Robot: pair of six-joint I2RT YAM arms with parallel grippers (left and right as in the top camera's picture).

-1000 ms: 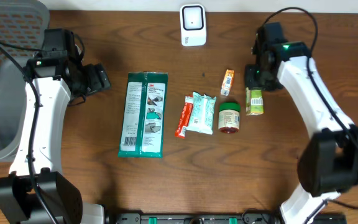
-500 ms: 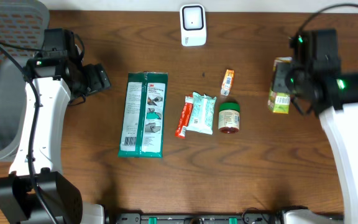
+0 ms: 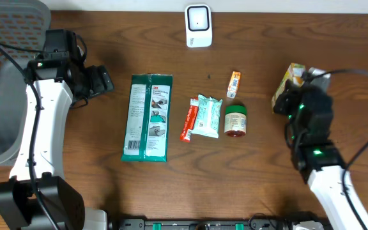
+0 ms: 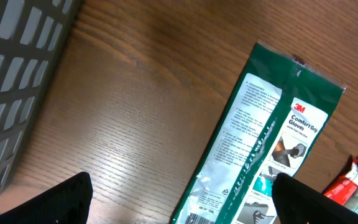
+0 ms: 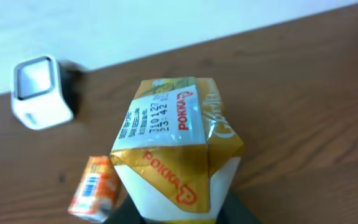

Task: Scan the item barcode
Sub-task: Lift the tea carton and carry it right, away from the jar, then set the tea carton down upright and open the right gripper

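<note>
Pinched low by the right gripper, the yellow-green drink carton risked tilting, turning its barcode from the white box scanner

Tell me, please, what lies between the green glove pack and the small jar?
Overhead view: a red sachet and a teal packet, between glove pack and jar.

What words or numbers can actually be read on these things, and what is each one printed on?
"POKKA": printed twice on the folded top of the drink carton.
"310127" and "23:42": date stamp on the same carton top; what follows is blurred.
"3M": green glove pack.
"Comfort Grip Gloves": same pack.
The pack's fine print and the small orange box are too small or blurred to read.
</note>
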